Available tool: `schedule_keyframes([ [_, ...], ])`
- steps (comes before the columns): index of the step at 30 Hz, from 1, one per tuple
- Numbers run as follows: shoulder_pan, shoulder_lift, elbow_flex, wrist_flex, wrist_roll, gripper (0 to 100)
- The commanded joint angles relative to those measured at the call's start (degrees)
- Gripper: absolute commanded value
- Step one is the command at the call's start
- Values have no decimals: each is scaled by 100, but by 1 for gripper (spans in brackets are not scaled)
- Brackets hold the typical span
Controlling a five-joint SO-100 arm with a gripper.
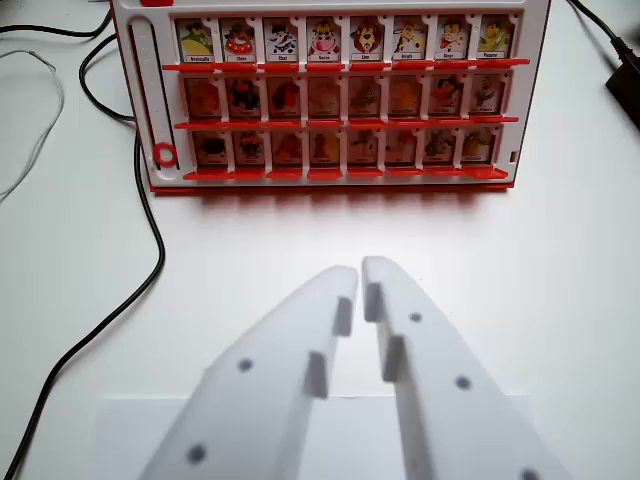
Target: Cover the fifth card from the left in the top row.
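Observation:
A red-and-white card board stands at the top of the wrist view with three rows of animal picture cards. The top row looks bright and uncovered; the fifth card from the left shows a lion-like face. The middle row and bottom row look dim and orange-tinted. My white gripper sits on the near side of the board, well short of it, roughly in line with the fourth and fifth columns. Its fingertips nearly touch, shut with nothing between them.
A black cable curves down the left side of the white table from the board's left edge. A thin white wire lies at far left. A dark object with a cable sits at top right. A pale sheet lies under the gripper.

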Motion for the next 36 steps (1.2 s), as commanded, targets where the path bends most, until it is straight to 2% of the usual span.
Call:
schedule_keyframes([
  [1,79,-35,-229,-35,-18,0],
  [36,132,-9,-114,-53,-9,0],
])
